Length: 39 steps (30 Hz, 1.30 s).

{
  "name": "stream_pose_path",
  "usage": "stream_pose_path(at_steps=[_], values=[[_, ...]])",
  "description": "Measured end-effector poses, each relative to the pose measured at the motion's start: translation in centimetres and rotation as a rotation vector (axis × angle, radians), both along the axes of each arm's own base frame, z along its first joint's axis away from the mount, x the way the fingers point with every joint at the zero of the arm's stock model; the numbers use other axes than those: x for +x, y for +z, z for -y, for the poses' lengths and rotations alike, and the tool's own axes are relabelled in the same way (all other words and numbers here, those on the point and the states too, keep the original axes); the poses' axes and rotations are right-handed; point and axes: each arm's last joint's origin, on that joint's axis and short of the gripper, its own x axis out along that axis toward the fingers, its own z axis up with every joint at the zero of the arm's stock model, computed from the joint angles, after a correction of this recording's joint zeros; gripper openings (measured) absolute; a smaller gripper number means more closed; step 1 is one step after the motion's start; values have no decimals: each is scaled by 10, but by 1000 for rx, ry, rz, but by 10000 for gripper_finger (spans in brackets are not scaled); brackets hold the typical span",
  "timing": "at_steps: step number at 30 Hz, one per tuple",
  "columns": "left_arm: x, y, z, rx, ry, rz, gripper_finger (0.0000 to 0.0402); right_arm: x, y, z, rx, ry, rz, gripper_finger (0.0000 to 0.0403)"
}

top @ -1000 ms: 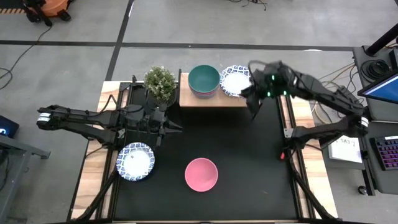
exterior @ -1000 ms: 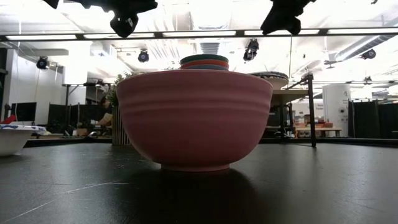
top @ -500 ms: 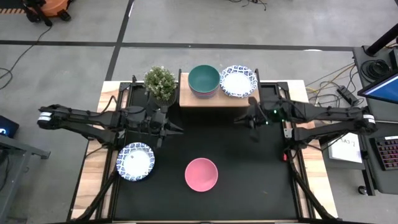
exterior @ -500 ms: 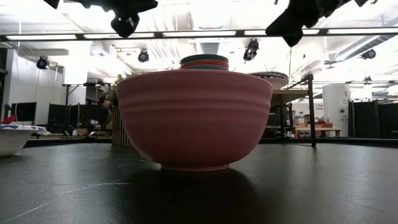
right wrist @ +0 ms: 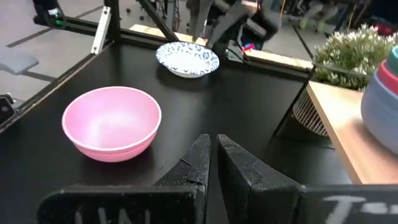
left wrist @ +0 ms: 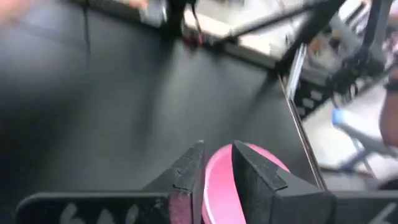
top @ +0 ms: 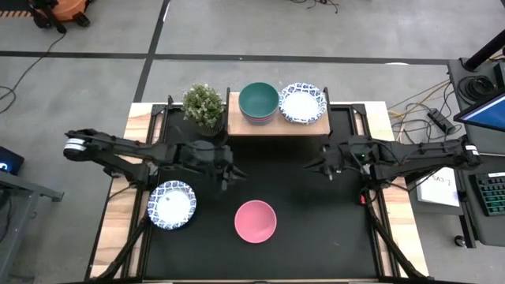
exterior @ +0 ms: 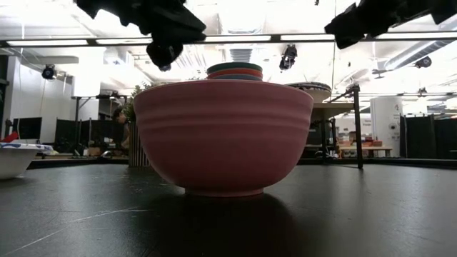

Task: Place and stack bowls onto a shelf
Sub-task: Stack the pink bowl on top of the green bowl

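Observation:
A pink bowl (top: 256, 221) stands on its base on the black table, also in the low view (exterior: 223, 135) and the right wrist view (right wrist: 112, 121). A white blue-rimmed bowl (top: 171, 205) stands at the front left. On the light-wood shelf (top: 276, 125) a stack topped by a green bowl (top: 259, 100) stands beside a white blue-rimmed bowl (top: 303, 102). My left gripper (top: 229, 175) hovers open, left of and beyond the pink bowl (left wrist: 217, 180). My right gripper (top: 316, 166) hovers shut in front of the shelf's right part, empty (right wrist: 213, 140).
A small potted plant (top: 203, 105) stands at the shelf's left end. Bare black table lies between the shelf and the pink bowl. Wooden borders and metal frame rails (top: 367, 158) run along the table's left and right sides.
My right gripper has drawn back from the white bowl at the shelf's right end, toward the near edge and down; that bowl stays on the shelf. My left gripper has gone toward the table's right and near edge, closer to the pink bowl.

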Motion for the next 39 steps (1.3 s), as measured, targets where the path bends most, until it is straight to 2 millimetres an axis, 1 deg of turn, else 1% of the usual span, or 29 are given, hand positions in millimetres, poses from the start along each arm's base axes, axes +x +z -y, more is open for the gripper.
stream_pose_path(at_steps=[3, 8, 12, 15, 18, 22, 31, 39], values=[[14, 0, 2, -29, -15, -132, 79, -7, 3, 0, -2, 3, 28, 18], [33, 1, 5, -38, -2, -422, 121, -15, 8, -1, 19, 4, 53, 18], [48, 2, 11, -12, -23, -558, 149, -19, 8, -1, 18, 23, 47, 18], [59, 2, 18, 21, -51, -590, 161, -21, 8, -1, 18, 24, 40, 18], [64, 2, 25, 74, -36, -602, 164, -22, 7, -1, 18, 24, 31, 18], [67, 0, 35, 128, 5, -602, 165, -21, 7, -1, 13, 26, 32, 18], [70, -12, 63, 103, 23, -621, 165, -21, 7, -1, -8, 31, 36, 18], [82, -30, 68, 111, 14, -624, 165, -21, 7, -1, -8, 31, 38, 18]])
